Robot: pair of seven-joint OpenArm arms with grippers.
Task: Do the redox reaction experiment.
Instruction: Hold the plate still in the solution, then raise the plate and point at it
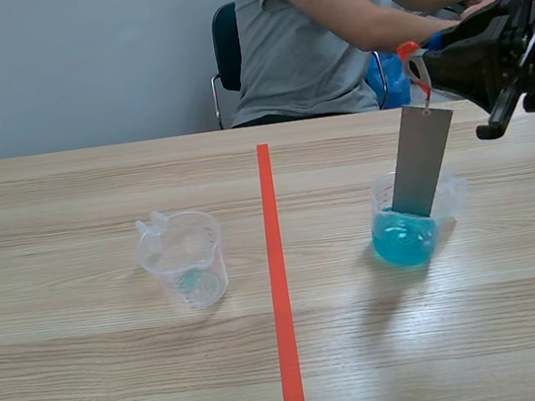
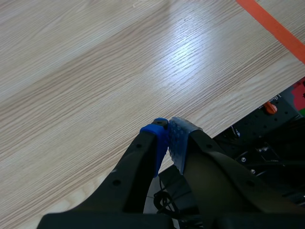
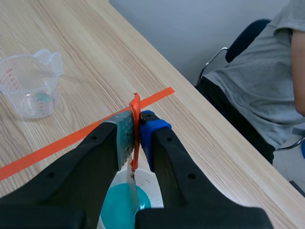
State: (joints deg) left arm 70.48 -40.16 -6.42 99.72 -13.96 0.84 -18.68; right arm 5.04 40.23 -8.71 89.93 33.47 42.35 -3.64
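your right pincer [image 3: 136, 121] pinches orange string [image 3: 135, 143]; grey metal strip [image 1: 421, 159] hangs straight below, long axis near upright, lower end in blue-liquid beaker [image 1: 407, 236] right of tape line [image 1: 280, 288]; left pincer [image 2: 167, 131] pressed together, empty, well apart

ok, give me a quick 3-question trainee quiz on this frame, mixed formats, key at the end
1. True or false: the grey metal plate hangs with its lower end inside the beaker of blue liquid.
2. Multiple choice: what is the right gripper shut on? A) the plate's orange-red string; B) the beaker's rim; C) nothing.
3. Fill in: the clear measuring cup stands on the robot's ___ side of the orange tape line.

Key: 1 true; 2 A; 3 left.
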